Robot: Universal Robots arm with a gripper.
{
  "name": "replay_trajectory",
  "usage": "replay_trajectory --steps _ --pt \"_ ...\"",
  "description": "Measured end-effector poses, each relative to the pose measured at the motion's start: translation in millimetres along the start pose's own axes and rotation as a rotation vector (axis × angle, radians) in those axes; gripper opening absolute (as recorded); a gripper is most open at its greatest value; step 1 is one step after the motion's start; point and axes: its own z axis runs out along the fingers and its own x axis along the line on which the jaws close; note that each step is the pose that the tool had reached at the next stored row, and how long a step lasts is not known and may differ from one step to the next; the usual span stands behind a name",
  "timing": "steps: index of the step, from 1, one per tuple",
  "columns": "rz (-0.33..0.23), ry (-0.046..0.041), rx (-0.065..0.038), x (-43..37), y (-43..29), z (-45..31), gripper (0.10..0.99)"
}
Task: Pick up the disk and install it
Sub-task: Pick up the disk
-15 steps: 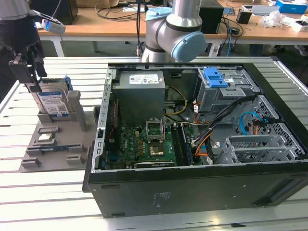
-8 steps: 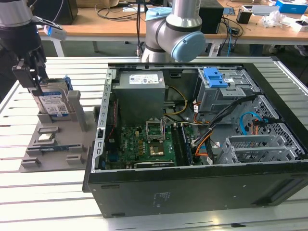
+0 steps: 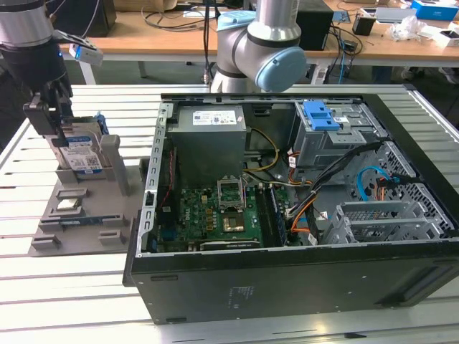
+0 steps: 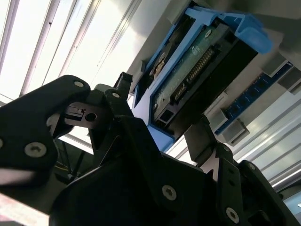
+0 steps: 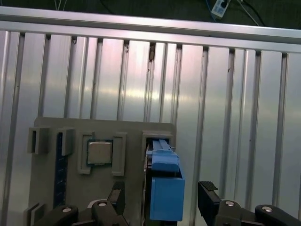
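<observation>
In the exterior view I see one hand (image 3: pixel 56 122) poised just above the grey parts tray (image 3: pixel 50 229) on the slatted bench (image 3: pixel 72 301). One disk (image 3: pixel 80 154) stands on end in the tray's slot, its long axis upright and its labelled face turned towards the exterior camera; the one open computer case (image 3: pixel 287 272) sits to the exterior view's right of the tray.

In the second wrist view the hand (image 4: pixel 162 103) straddles the disk (image 4: pixel 197 61). The disk's connector end points up at me, inside its blue carrier frame.

In the first wrist view the hand (image 5: pixel 162 193) is spread wide, with a gap either side of the disk (image 5: pixel 165 188), gripping nothing. The tray (image 5: pixel 47 125) also holds one processor chip (image 5: pixel 99 152).
</observation>
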Motion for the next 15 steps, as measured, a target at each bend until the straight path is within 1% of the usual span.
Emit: replay_trajectory --steps 9,15 --pt "0.003 -0.0002 0.0 -0.1 -1.1 7.2 0.722" --pt "0.003 -0.0001 0.0 0.0 -1.2 7.7 0.722"
